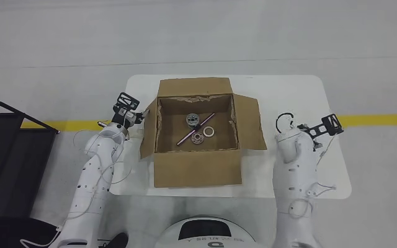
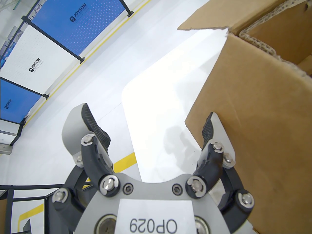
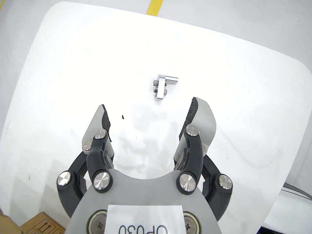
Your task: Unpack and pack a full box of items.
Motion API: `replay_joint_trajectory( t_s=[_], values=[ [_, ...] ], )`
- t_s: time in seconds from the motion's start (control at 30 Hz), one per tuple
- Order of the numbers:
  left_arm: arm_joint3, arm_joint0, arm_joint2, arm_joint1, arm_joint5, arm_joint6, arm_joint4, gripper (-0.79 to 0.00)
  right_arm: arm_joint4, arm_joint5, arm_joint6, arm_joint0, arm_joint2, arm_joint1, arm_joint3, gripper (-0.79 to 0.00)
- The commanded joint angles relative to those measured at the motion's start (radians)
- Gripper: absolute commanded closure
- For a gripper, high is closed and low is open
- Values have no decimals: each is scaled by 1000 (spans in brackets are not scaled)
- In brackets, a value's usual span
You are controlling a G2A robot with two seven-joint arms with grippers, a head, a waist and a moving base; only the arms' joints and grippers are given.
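The left jaws are spread and hold nothing. One ribbed fingertip (image 2: 207, 127) stands at the corner of the side flap of the cardboard box (image 2: 256, 122); whether it touches cannot be told. A sideways move from here could likely catch that flap, and the box, light and nearly empty, might swing or slide on the surface (image 3: 73, 62).

Beyond that flap, inside the box, lie a pink rod (image 1: 197, 129), a grey round part (image 1: 192, 118), a pale ring (image 1: 209, 131) and another round piece (image 1: 197, 138). They are loose and close together, with the rod resting across the cluster. A jolt to the box would probably scatter them, and a reach for one could knock the others.

The right jaws are also spread and empty, above bare surface. A small metal bracket (image 3: 162, 87) lies just ahead of the fingertips, slightly off the midline between them. It is small and low on a smooth top, so an off-centre closing could flick it away instead of gripping it. A tiny dark speck (image 3: 123, 116) lies near one fingertip; what it is cannot be told.
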Motion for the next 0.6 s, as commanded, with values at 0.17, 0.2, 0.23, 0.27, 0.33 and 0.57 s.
replay_joint_trajectory(
  t_s=[0.17, 0.2, 0.23, 0.27, 0.33, 0.57],
  values=[
    [0, 0, 0, 0, 0, 0, 0, -785, -133, 0, 110, 130, 79, -14, 173, -425],
    [0, 0, 0, 0, 0, 0, 0, -785, -150, 0, 113, 146, 96, -15, 197, -409],
    [0, 0, 0, 0, 0, 0, 0, -785, -167, 0, 112, 162, 112, -15, 219, -388],
    [0, 0, 0, 0, 0, 0, 0, -785, -184, 0, 107, 176, 128, -16, 240, -388],
    [0, 0, 0, 0, 0, 0, 0, -785, -205, 0, 96, 203, 161, -19, 275, -379],
    [0, 0, 0, 0, 0, 0, 0, -785, -242, 0, 49, 281, 240, -31, 404, -351]
  ],
)
